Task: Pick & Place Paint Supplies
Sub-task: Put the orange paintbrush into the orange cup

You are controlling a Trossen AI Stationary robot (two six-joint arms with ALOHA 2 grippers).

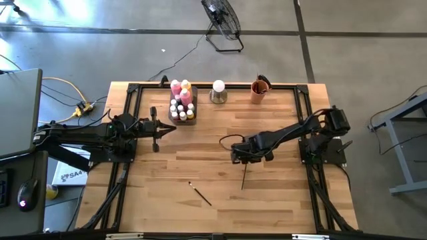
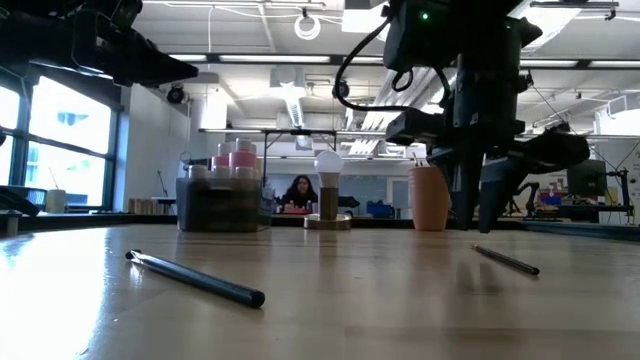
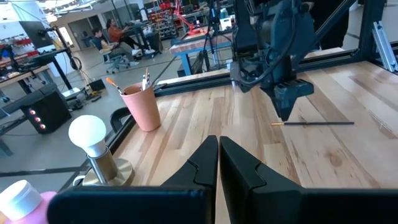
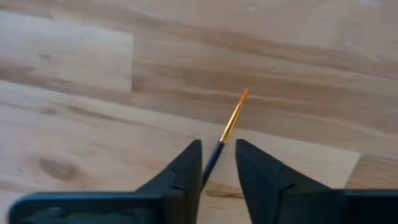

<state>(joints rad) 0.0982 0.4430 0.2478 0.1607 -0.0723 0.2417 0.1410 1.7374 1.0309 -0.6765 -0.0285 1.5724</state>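
Biggest thing first: the light wooden slatted table [image 1: 280, 200] with its black frame, both arms reaching in from the sides. The supplies are parked along the far edge, probably to keep the middle free for working: a grey rectangular tray of paint bottles [image 1: 182, 101] with pink and yellow tall ones and tiny white-capped ones, a white ball on a metal base [image 1: 218, 92], and an orange cup [image 1: 259, 91] that already has brushes poking out of it, so I'd guess that's where brushes end up.

The right gripper [image 4: 217, 163] is low over the middle of the table, its 2 fingers parted with a gap between them, straddling the thin dark-handled paintbrush with the orange tip [image 4: 229, 127]. That brush lies flat on the wood, so nothing is lifted. The jaws line up across the handle, which makes sense for pinching something that skinny.

The left gripper [image 3: 219, 163] waits near the tray side, fingers pressed together and empty.

A second dark-handled paintbrush [image 1: 199, 194] lies loose nearer the front edge, well apart from the first.
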